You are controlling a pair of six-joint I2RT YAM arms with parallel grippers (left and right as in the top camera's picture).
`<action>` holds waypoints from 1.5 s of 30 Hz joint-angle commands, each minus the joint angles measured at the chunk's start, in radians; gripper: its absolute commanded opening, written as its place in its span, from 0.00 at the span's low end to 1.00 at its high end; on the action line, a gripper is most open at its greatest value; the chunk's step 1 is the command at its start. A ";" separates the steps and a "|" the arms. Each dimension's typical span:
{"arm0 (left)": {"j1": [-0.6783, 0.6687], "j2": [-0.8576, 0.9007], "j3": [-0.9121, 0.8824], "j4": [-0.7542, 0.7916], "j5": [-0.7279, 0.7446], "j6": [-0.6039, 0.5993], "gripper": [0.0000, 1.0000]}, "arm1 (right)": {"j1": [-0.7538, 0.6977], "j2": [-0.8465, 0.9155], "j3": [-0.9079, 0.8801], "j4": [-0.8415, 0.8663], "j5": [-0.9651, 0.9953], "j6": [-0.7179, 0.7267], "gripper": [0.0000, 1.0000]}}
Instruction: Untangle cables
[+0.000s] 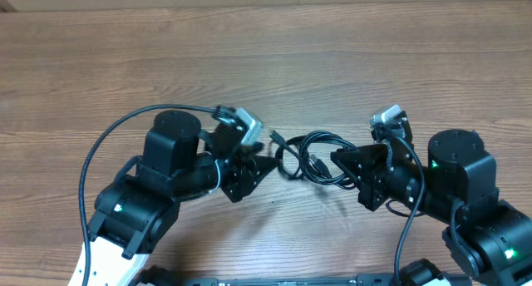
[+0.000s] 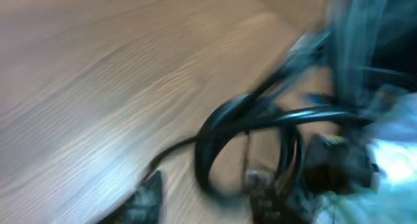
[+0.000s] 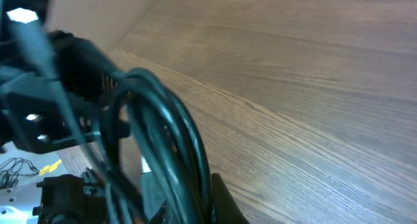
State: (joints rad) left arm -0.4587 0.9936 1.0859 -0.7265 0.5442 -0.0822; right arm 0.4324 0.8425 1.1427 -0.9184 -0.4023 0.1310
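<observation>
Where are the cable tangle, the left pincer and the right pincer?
cable tangle [image 1: 319, 165]: overhead view, strands crossing the loops' middle.
left pincer [image 1: 270, 160]: overhead view, midway between its fingertips.
right pincer [image 1: 339, 159]: overhead view, midway between its fingertips.

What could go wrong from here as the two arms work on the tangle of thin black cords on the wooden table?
Pulling apart may tighten the tangle of thin black cords into a knot, since its loops overlap between the left gripper and the right gripper. The two grippers sit close across the tangle and could collide. The left wrist view is blurred, so a grasp there could miss.
</observation>
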 commanded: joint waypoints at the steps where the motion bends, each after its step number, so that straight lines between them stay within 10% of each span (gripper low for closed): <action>1: 0.000 -0.017 0.009 -0.048 -0.296 -0.200 0.65 | -0.002 -0.006 0.020 -0.001 0.054 0.058 0.04; 8: 0.000 -0.020 0.010 -0.035 -0.236 -0.240 1.00 | -0.002 -0.006 0.020 -0.026 0.198 0.204 0.04; 31: 0.000 -0.013 0.009 0.174 0.130 -0.571 1.00 | -0.002 -0.006 0.020 0.134 0.042 0.416 0.04; 45: 0.000 -0.012 0.009 0.199 0.129 -0.711 0.73 | -0.002 -0.004 0.020 0.203 -0.017 0.336 0.04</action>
State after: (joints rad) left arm -0.4583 0.9901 1.0863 -0.5369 0.6590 -0.7650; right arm 0.4324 0.8429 1.1427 -0.7338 -0.3721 0.4980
